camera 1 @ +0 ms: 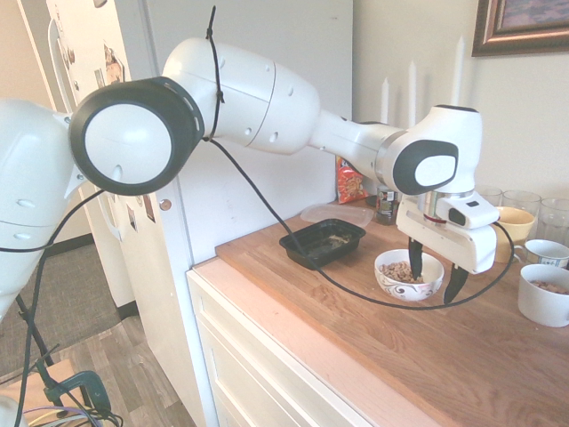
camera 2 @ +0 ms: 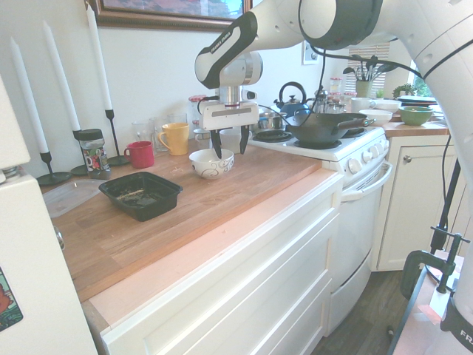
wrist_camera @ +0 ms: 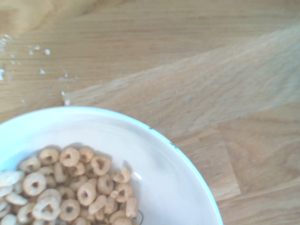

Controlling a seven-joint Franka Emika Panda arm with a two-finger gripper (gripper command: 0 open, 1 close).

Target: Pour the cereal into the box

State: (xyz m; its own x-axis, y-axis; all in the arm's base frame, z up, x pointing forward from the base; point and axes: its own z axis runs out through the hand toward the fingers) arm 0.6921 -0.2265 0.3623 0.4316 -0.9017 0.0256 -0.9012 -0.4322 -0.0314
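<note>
Gripper (camera 1: 436,274) pointing straight down, fingers spread wide, holding nothing, straddling near rim of white ceramic bowl with dark swirls (camera 1: 408,276). Tan ring-shaped cereal (wrist_camera: 70,187) sits in small heap inside bowl. Shallow black rectangular plastic tray (camera 1: 322,241) at bowl's 10 o'clock, near but apart, on butcher-block wooden counter (camera 1: 356,329). My worry: thin rim pinch could slip mid-tilt and scatter cereal across counter.

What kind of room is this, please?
A home kitchen, most likely. A white stove carries a wok and a kettle, a fridge stands at the end of the wooden counter, and mugs line the wall.
</note>
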